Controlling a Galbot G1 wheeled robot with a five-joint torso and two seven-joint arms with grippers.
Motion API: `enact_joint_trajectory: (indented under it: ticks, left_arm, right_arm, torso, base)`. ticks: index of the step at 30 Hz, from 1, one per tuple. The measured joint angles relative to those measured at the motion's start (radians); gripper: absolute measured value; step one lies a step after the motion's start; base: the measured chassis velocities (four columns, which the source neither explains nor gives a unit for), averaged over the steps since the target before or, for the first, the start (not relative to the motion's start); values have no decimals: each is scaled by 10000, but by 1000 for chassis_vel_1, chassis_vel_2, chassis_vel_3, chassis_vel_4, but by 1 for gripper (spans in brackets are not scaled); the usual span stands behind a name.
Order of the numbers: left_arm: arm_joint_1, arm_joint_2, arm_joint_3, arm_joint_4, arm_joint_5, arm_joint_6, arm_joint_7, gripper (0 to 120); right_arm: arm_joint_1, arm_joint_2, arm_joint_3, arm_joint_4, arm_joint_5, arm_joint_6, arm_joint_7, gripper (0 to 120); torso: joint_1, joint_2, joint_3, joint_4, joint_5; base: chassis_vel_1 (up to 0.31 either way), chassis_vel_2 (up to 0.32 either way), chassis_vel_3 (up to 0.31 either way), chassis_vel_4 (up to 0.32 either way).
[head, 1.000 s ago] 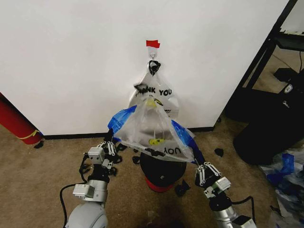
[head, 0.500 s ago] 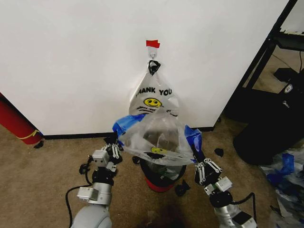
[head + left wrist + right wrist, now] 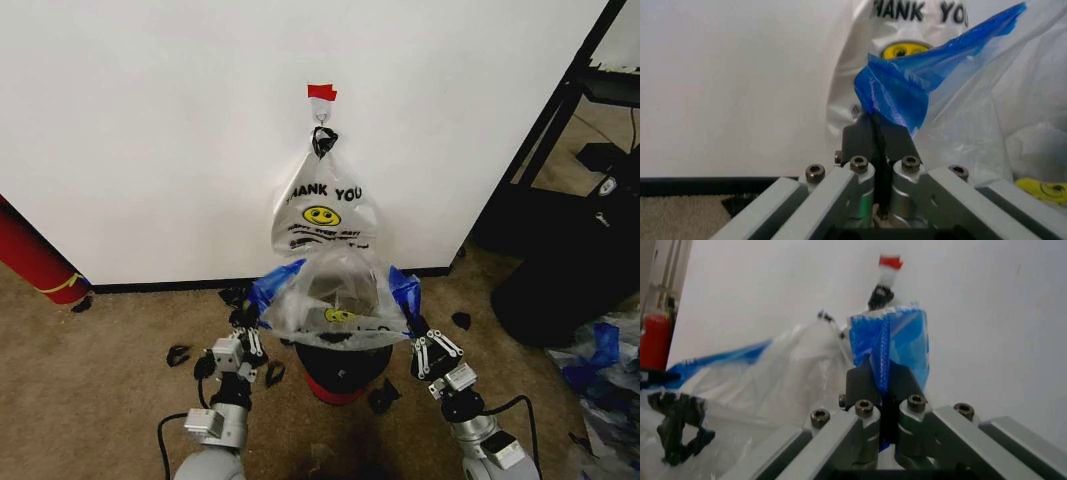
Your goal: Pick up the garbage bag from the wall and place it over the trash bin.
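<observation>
1. Low in front of the robot, the left gripper (image 3: 245, 322) is clamped on a blue handle (image 3: 897, 97) of the garbage bag (image 3: 338, 297); the left wrist view shows its two dark fingers (image 3: 860, 142) pressed together with the blue plastic pinched between them.
2. Across from it, the right gripper (image 3: 420, 333) pinches the other blue handle (image 3: 897, 342) the same way, its fingers (image 3: 861, 382) closed flat on the plastic.
3. Between the two grippers the garbage bag is stretched wide, its see-through body spread like a canopy, with a small yellow smiley (image 3: 338, 316) and black print on the near side.
4. Directly beneath the spread bag stands the trash bin (image 3: 345, 365), black with a red base; the bag's lower edge lies at the bin's rim, though whether it touches the rim cannot be told.
5. Behind the bag, a whiter "THANK YOU" bag (image 3: 322, 212) with a yellow smiley hangs by black knotted handles from a small hook (image 3: 321, 115) under a strip of red tape (image 3: 322, 92).
6. That hook is fixed on the white wall (image 3: 150, 130), which meets the brown carpet (image 3: 90, 370) at a black baseboard (image 3: 150, 286).
7. Small black scraps (image 3: 178, 354) lie on the carpet around the bin.
8. Farther left, a red cylinder (image 3: 35, 262) with a yellow band leans at the wall.
</observation>
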Motion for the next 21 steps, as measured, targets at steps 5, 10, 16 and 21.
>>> enact_joint_trajectory:
  ticks: [5, 10, 16, 21]
  left_arm:
    - [145, 16, 116, 31, 200, -181, 65, 0]
    - [244, -8, -43, -438, 245, -505, 145, 0]
    - [446, 0, -229, -935, 245, -527, 156, 0]
    - [576, -41, -165, -958, 274, -539, 158, 0]
  right_arm:
    - [-134, -52, -35, -58, 95, -14, -46, 0]
    - [-533, -76, 222, 1032, 1342, -23, -609, 0]
    - [-1185, 80, 459, 1918, 1715, -29, -882, 0]
    - [-1132, 185, 715, 1832, 1788, -33, -1060, 0]
  torso:
    - [0, 0, 0, 0, 1]
    - [0, 0, -1, 0, 0]
    - [0, 0, -2, -2, -1]
    - [0, 0, -1, 0, 0]
  base:
    - [0, 0, 0, 0]
    - [0, 0, 0, 0]
    - [0, 0, 0, 0]
    - [0, 0, 0, 0]
